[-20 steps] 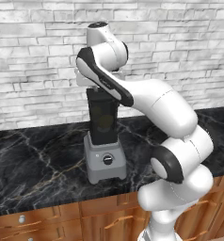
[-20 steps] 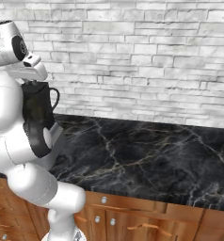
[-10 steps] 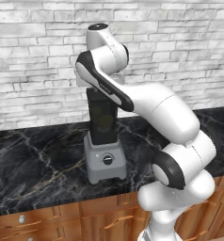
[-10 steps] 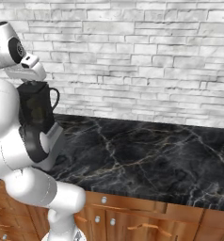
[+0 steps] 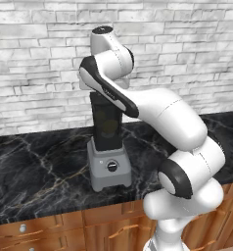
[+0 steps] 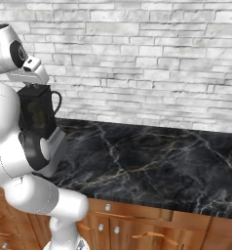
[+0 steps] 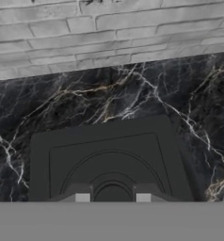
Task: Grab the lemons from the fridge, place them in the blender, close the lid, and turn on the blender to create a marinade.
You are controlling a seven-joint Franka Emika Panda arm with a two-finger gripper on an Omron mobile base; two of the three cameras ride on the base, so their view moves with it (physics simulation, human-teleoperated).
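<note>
Marble counter (image 6: 152, 156), brick wall (image 6: 152, 63) behind; gripper (image 7: 112, 197) clamps lid (image 7: 107, 157) atop blender (image 5: 107, 147).

Arm link covers the top of the blender (image 5: 107, 147) jar in the left base view, so you can't see the lid there. In the right base view the arm hides the blender base. Hand view: lid (image 7: 109, 162) near edge is cut off, claw (image 7: 112, 198) tips barely poke up, grip unclear. Yellowish blur inside the jar, can't tell what it is.
</note>
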